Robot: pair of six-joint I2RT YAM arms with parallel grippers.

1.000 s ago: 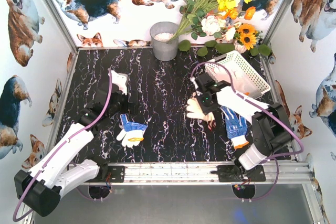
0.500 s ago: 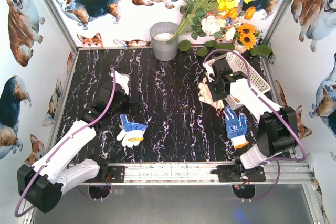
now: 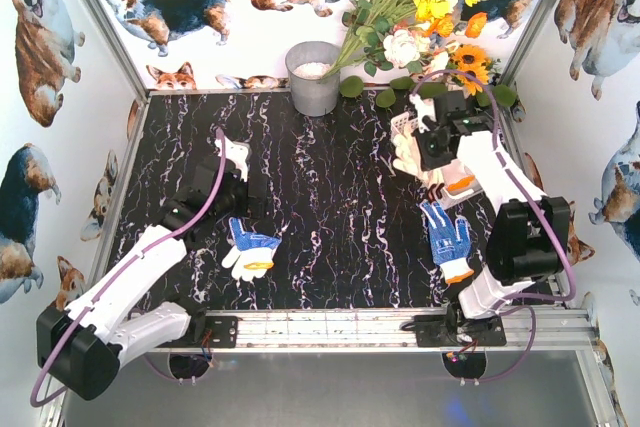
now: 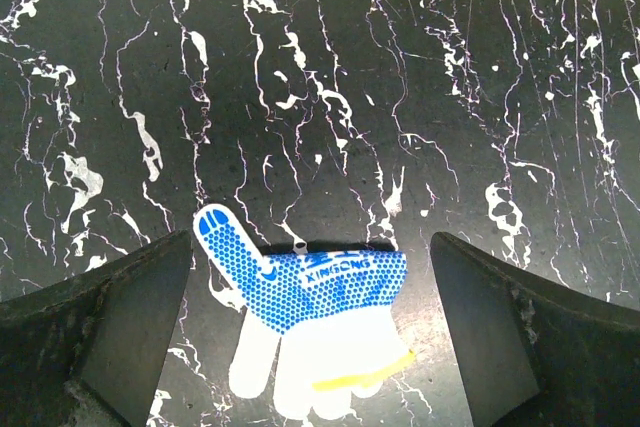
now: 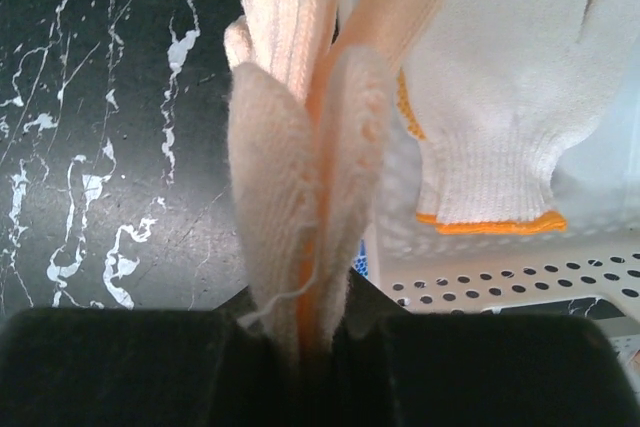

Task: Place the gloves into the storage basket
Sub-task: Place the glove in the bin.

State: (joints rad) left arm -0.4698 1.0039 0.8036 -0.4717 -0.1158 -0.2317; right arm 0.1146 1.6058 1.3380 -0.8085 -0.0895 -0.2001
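**Right gripper holds a cream glove at the basket, left gripper is open above a blue glove**

In the top view, the right gripper (image 3: 420,152) is at the near-left end of the basket (image 3: 402,127), at the back right of the table (image 3: 330,187). Its jaws are closed on a cream glove (image 3: 405,159), which hangs down at the basket's edge. The right arm covers most of the basket. An orange-cuffed blue glove (image 3: 447,237) lies flat on the table in front of the basket, apart from it. On the left side, the left gripper (image 3: 238,190) has a yellow-cuffed blue glove (image 3: 250,247) in front of it. A grey bucket (image 3: 313,77) and a bunch of flowers (image 3: 420,7) stand at the back wall.

In the left wrist view, the left gripper (image 4: 310,247) has its jaws wide open, one finger at each lower corner. The yellow-cuffed blue glove (image 4: 320,317) lies on the table between them, with its dotted side up.

In the right wrist view, the right gripper (image 5: 305,327) pinches the folded cream glove (image 5: 300,207) tightly. To the left of it is the table, to the right is the basket (image 5: 500,287), where a white knit glove (image 5: 500,97) with an orange cuff edge lies inside
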